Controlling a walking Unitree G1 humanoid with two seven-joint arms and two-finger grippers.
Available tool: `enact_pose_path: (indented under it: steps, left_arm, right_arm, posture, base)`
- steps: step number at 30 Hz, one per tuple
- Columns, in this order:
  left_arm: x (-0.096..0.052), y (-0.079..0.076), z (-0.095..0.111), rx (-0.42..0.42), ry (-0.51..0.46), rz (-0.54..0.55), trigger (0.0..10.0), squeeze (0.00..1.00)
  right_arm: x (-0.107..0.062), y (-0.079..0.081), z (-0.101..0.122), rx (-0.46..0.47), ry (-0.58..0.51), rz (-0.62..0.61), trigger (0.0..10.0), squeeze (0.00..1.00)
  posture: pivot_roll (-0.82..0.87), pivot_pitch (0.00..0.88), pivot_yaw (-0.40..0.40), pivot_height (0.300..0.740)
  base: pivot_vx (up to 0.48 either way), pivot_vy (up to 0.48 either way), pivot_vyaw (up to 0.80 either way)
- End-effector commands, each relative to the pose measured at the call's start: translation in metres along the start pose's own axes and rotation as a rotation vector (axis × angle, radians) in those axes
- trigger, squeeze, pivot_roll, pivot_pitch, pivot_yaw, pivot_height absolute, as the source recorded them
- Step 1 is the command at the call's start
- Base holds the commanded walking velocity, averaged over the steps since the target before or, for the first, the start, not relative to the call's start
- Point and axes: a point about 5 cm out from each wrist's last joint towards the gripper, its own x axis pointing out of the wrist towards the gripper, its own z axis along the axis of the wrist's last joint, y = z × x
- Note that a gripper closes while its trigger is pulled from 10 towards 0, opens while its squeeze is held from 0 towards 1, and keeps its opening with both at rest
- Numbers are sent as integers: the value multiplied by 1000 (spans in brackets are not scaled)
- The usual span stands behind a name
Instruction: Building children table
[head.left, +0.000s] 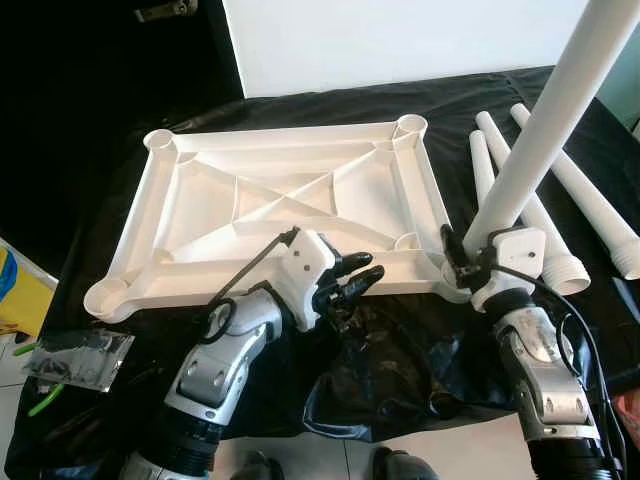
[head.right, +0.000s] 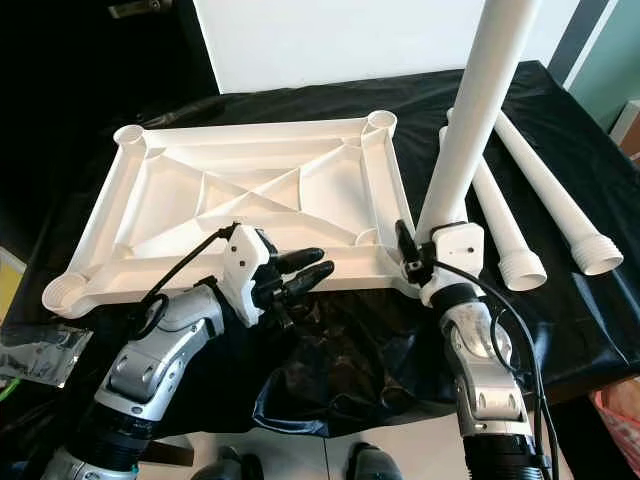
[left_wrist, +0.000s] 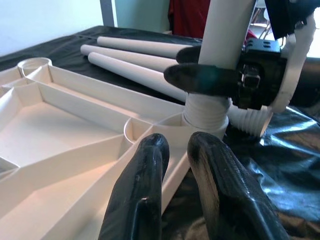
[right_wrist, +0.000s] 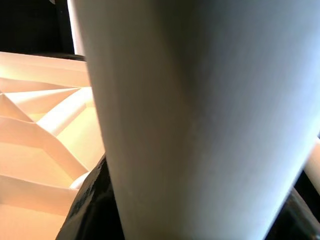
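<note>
The white table top (head.left: 150, 240) lies upside down on a black cloth, with a round socket at each corner. A white leg (head.left: 560, 110) stands upright at the near right corner, and its threaded end (left_wrist: 205, 112) sits in that socket. My right gripper (head.left: 468, 258) is shut on the leg just above the socket. The leg (right_wrist: 200, 100) looms close in the right wrist view. My left gripper (head.left: 358, 277) hovers at the near edge of the table top, left of that corner. Its fingers (left_wrist: 150, 170) are open with nothing in them.
Three spare legs (head.left: 585, 195) lie on the cloth to the right of the table top. A clear bag of hardware (head.left: 75, 355) lies at the near left. Crumpled black plastic (head.left: 400, 370) hangs over the front edge. A white board (head.left: 400, 40) stands behind.
</note>
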Motion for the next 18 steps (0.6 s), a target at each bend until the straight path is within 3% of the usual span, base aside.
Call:
enact_pose_path:
  steps: [1,12,18]
  left_arm:
    - [-1,-5,0,-1,1,-27,10000,0]
    - [0,-10,-3,2,36,-78,10000,0]
    - [2,-12,-4,11,46,-88,10000,0]
  right_arm:
    - [-4,2,-3,3,16,15,10000,0]
    - [-2,7,-14,-9,38,81,10000,0]
    - [0,5,-24,75,78,75,10000,0]
  posture:
    - [-79,145,57,740]
    - [-81,141,62,740]
    - [-77,137,62,740]
  base:
    - [0,0,0]
    - [0,0,0]
    - [0,0,0]
